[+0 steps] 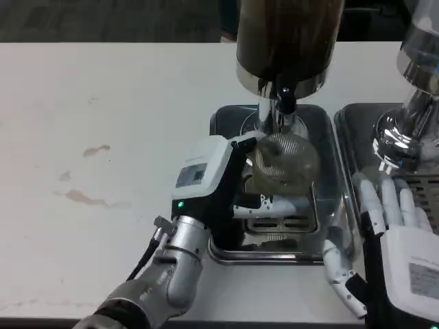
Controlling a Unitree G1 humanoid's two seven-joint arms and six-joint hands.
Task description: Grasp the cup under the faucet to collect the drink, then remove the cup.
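While left robot hand (218, 179) grips cup (282, 159), faucet (284, 103) directly above, drip tray (328, 130) beneath

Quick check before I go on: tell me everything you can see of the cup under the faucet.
The cup looks clear, glass or plastic, with a ribbed or textured wall and a rounded body. It seems upright, directly below the faucet of the dark drink dispenser, over the slotted grate of the metal drip tray. The left hand wraps its left side, fingers showing at the base. A brownish tint shows inside, but the fill level is too blurred to judge. The right hand hovers apart above the neighbouring tray.
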